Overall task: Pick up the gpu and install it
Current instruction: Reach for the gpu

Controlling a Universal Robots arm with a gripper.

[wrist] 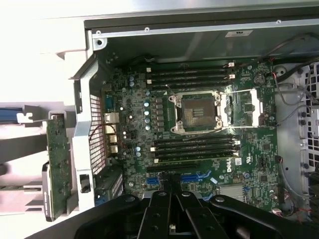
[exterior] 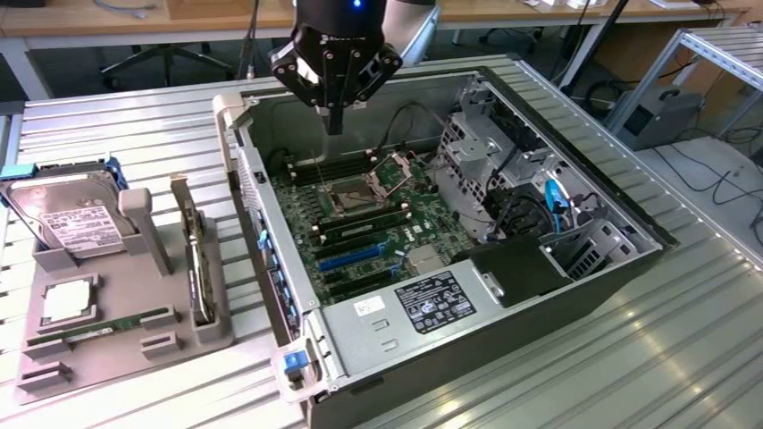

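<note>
Starting at the front of the exterior view: the open tower case [exterior: 357,353] lies on its side on a slatted metal table [exterior: 560,384], with the power supply [exterior: 435,304] and its label at the near end. Next up is the green motherboard [exterior: 394,228], with blue expansion slots [exterior: 352,259] that have nothing plugged into them. Past those sits the CPU socket [exterior: 356,192] with dark memory slots on both sides.

Off to the exterior view's left, outside the case, there's a grey holder [exterior: 54,371] on the table. The gpu [exterior: 200,268] is parked in it, standing on its long edge in the slot closest to the case wall, just beside the case and not touching it. A memory stick [exterior: 102,323] stands on its long edge in the holder, and the hard drive [exterior: 71,219] with its white label leans at the far end.

Furthest back, the gripper [exterior: 334,125] hangs over the far end of the case, above the board by the socket. Its fingers are pinched together with nothing between them, well apart from the gpu.

The wrist view looks straight down on the motherboard [wrist: 199,129], with the gripper [wrist: 172,186] clenched on nothing near the socket. The gpu [wrist: 59,159] shows as a green strip outside the case's perforated wall.
</note>
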